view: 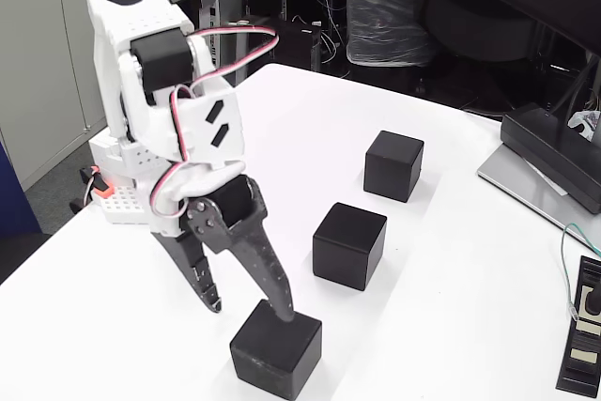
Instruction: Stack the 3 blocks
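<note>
Three matte black blocks lie apart in a diagonal row on the white table (451, 279): the far block (393, 165), the middle block (349, 244) and the near block (277, 349) by the front edge. My white arm reaches down from the left, and its gripper (249, 309) is open just behind the near block. One dark finger (272, 284) ends at that block's top back edge. The other fingertip (212, 300) hangs to the block's left, clear of it. Nothing is held between the fingers.
The arm's white base (122, 185) stands at the table's left edge. A monitor stand with a grey base (540, 176) sits at the right, with a black flat device (584, 335) and a thin green cable (566, 260) near the right edge. Clutter stands behind the table.
</note>
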`<state>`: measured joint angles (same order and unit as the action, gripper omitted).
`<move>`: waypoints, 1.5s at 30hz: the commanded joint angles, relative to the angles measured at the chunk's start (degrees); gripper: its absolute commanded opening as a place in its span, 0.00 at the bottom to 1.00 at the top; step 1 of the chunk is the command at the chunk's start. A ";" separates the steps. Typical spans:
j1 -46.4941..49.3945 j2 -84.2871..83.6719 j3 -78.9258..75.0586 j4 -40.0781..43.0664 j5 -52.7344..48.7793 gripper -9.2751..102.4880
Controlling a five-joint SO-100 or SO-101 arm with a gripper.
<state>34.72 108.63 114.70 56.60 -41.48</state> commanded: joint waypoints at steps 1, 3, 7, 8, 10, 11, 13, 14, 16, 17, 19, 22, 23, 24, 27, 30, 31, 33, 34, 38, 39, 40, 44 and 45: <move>0.09 -1.32 -2.29 -0.88 -1.93 0.35; 0.09 -2.20 -2.29 -0.88 -2.20 0.36; 0.00 -2.46 -2.29 -0.97 -2.55 0.40; 0.00 -2.46 -2.29 -0.97 -2.55 0.40; -0.09 -3.16 -2.29 -0.97 -2.55 0.40; -0.09 -3.78 -2.29 -0.97 -2.55 0.40; -0.09 -5.45 -2.37 -1.23 -2.20 0.40; -0.09 -6.33 -2.37 -1.85 -2.02 0.40; -0.09 -8.26 -2.37 -4.13 -1.93 0.40; -0.09 -9.23 -2.37 -5.63 -1.93 0.40; -0.09 -11.07 -2.29 -8.26 -1.93 0.40; -0.09 -14.06 -2.29 -10.99 -1.93 0.40; -0.09 -14.94 -2.29 -11.34 -2.20 0.40; -0.09 -15.82 -2.29 -11.69 -2.20 0.40; -0.09 -17.67 -2.29 -12.04 -2.11 0.38; -0.18 -18.72 -2.29 -12.22 -2.02 0.35; -0.18 -18.72 -2.29 -12.22 -2.02 0.33; -0.18 -18.72 -2.37 -12.22 -1.93 0.30; -0.18 -18.72 -2.37 -12.22 -1.93 0.28; -0.26 -18.28 -2.37 -12.22 -1.93 0.20; -0.26 -18.28 -2.37 -12.22 -1.93 0.19; -0.26 -18.19 -2.37 -12.22 -1.93 0.17; -0.26 -18.11 -2.37 -11.69 -1.85 0.12; -0.35 -18.11 -2.37 -11.60 -1.85 0.11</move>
<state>34.89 90.44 112.15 44.38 -43.59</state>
